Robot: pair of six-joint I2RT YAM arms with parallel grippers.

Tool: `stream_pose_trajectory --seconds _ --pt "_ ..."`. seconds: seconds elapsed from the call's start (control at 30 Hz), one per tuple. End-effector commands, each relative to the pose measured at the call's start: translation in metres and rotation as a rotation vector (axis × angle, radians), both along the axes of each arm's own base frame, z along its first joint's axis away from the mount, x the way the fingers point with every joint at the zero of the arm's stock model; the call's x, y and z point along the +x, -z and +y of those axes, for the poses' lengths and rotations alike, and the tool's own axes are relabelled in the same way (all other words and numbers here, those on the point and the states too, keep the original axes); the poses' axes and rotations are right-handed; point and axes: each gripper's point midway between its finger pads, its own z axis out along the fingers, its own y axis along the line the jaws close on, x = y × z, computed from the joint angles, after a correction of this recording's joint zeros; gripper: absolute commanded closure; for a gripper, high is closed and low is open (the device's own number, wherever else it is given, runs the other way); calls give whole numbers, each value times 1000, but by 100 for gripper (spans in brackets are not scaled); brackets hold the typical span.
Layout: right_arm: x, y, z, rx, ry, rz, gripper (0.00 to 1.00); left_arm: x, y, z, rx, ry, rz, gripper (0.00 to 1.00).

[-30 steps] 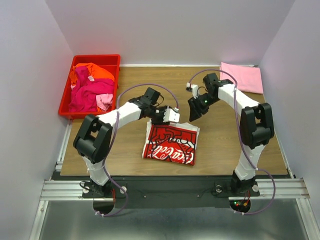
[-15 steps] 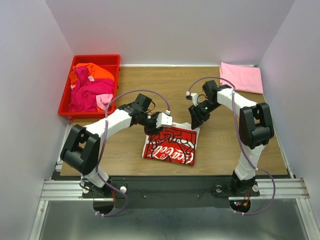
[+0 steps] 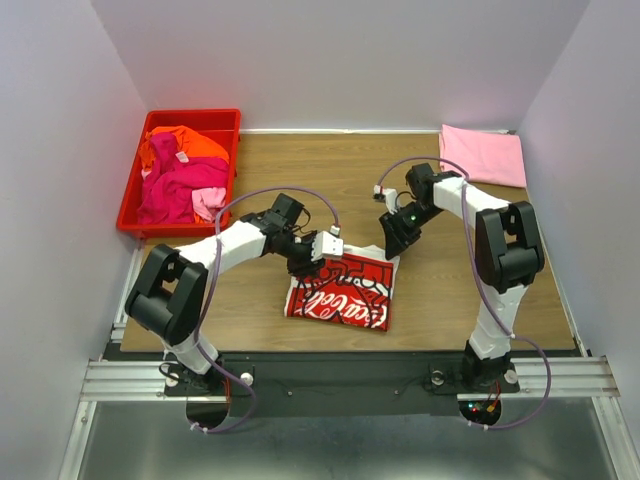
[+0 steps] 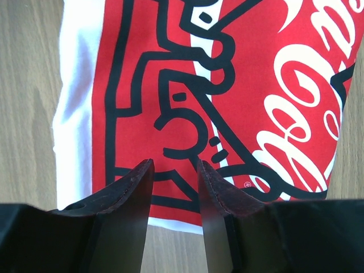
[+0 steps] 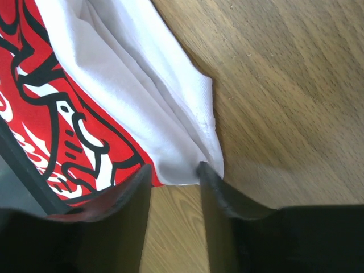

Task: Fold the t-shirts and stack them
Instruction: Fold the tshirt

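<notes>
White t-shirt (image 3: 340,290) with the red Coca-Cola print lies folded on the counter (image 3: 300,170), front and centre between the two arms. From the top view, both arms reach down to its far edge, left arm (image 3: 245,235) at the far-left corner, right arm (image 3: 450,195) at the far-right one. The left wrist view gets in close. The left fingers (image 4: 128,199) are narrowly parted, empty, and poised over the red edge of the printed panel (image 4: 227,85). On the right wrist view, the right fingers (image 5: 227,199) show a slim gap too, with the layered white corner (image 5: 187,136) right at their tips, not pinched. Only the overhead shows the rest: a pale pink t-shirt (image 3: 485,153) flat at the far-right corner, and orange and magenta t-shirts (image 3: 185,185) heaped in the red bin (image 3: 135,200) at far left.
</notes>
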Motion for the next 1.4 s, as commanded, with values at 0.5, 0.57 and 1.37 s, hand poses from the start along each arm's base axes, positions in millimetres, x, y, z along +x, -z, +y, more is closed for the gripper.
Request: stream_pose_trajectory --seconds 0.5,0.57,1.37 --pt "31 -37 -14 -66 17 -181 99 -9 23 6 34 -50 69 61" --pt "34 -39 -18 -92 17 -200 99 -9 27 9 47 -58 72 62" --pt "57 -4 -18 -127 32 -184 100 87 -39 17 -77 -241 59 50"
